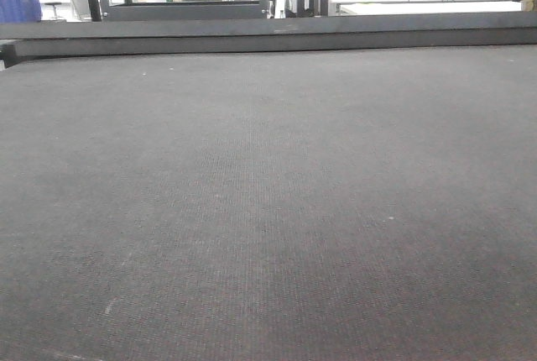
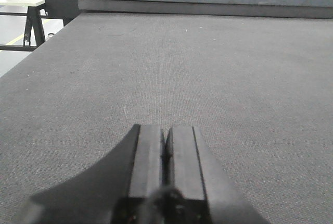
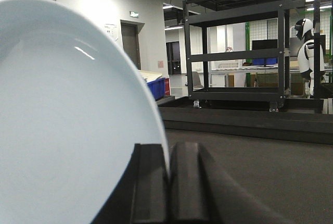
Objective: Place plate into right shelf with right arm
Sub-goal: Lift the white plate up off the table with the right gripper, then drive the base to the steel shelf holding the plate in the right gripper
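In the right wrist view my right gripper (image 3: 169, 148) is shut on the rim of the plain white plate (image 3: 67, 109). The plate stands on edge and fills the left half of that view, held above the dark grey table (image 3: 270, 172). My left gripper (image 2: 166, 127) is shut and empty, low over the table mat. Neither gripper nor the plate shows in the front view. A stainless-steel shelf with long rails is not in any view.
A black open metal frame (image 3: 234, 57) stands at the table's far edge, and it also shows in the front view (image 1: 185, 10). Blue bins (image 3: 156, 87) sit beyond the table at the left. The table's left edge (image 2: 31, 62) drops to the floor.
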{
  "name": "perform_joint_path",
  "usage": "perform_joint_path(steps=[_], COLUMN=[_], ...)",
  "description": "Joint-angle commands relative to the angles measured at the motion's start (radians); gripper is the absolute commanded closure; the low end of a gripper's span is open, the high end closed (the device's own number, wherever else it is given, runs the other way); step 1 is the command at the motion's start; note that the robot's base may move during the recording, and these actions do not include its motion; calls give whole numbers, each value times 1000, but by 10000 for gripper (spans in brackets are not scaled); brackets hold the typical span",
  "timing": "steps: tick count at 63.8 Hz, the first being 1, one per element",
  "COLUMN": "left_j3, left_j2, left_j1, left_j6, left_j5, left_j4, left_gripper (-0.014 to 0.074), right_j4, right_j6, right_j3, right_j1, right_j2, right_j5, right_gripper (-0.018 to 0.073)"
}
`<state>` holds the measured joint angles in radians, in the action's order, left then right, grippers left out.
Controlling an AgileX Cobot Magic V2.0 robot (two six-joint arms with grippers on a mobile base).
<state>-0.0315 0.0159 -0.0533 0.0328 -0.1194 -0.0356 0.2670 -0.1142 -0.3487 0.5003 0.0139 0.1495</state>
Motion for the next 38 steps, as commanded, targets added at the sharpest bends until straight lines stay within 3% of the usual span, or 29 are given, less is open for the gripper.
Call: perform_joint_path(steps=[1, 38], left_j3=[-10, -10], left_j2=[7, 7], left_j1=[-3, -3], left_j6=[-1, -1], left_j5=[84, 84], left_j4=[-6, -6], left_gripper=[643, 643], right_j4=[-3, -3], right_j6=[-7, -7], right_j3=[-25, -25], right_j1=[-4, -4], right_j2=[7, 7], right_j5=[-108, -108], right_gripper=[504, 504])
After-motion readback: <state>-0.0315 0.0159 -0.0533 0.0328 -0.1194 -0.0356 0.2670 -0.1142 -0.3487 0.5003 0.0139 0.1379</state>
